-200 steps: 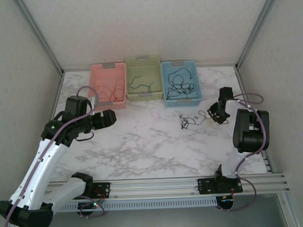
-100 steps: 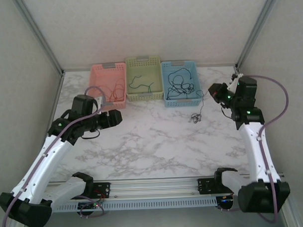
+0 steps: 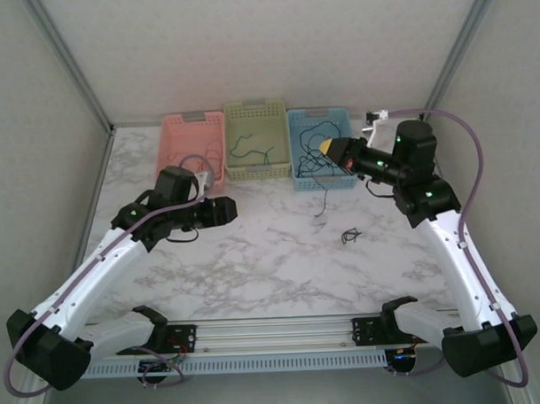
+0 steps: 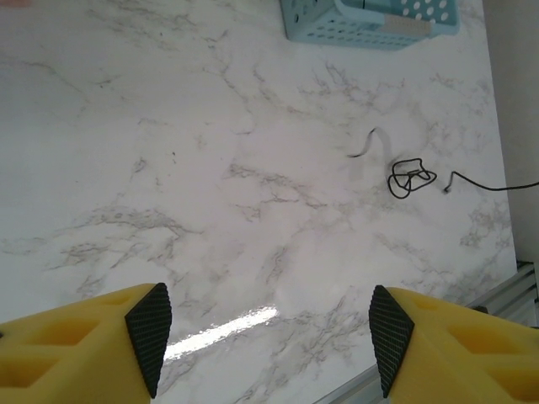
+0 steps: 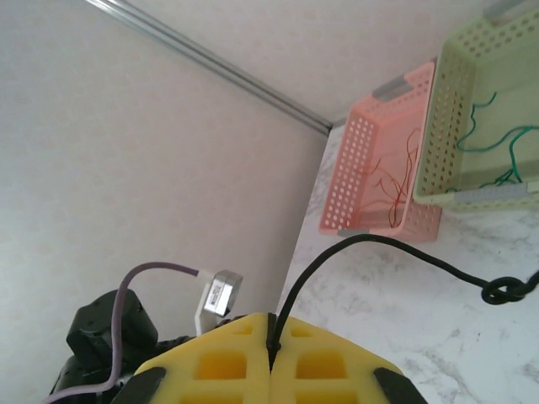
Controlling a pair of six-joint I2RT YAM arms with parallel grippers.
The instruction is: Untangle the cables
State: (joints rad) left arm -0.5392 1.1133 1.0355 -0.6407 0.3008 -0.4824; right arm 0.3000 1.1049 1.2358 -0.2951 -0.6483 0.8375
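Carrying a black cable [image 3: 321,191] [image 5: 362,238] toward the blue basket [image 3: 309,181], to judge by the scene: pinched tight between the shut yellow fingers of the right gripper [image 3: 328,147] [image 5: 271,349], high over the far right part of the table [image 3: 254,265].

Hold that pinch firm and raise slowly, watching the small knot [image 5: 501,292] farther along the strand. Avoid any jerk that could snag the loose black tangle [image 3: 350,236] [image 4: 410,178] lying on the table toward its right edge, apparently apart from the hanging strand. Bring the left gripper [image 3: 233,210] [image 4: 269,328], poised over the table's left-middle with fingers [image 4: 150,324] spread fairly wide and gripping nothing, across to that tangle only once the hanging end is clear. Lower the strand into the basket tail first, then let go.

Hangs from the pinch with its long axis near upright, leaning slightly toward the near edge, free end pointing down at the table just in front of the blue basket. Seen from the right wrist, arches out of the fingers and runs off below the green basket [image 5: 472,101] and pink basket [image 5: 370,168] at the far edge. Cannot tell whether the free end touches the table.
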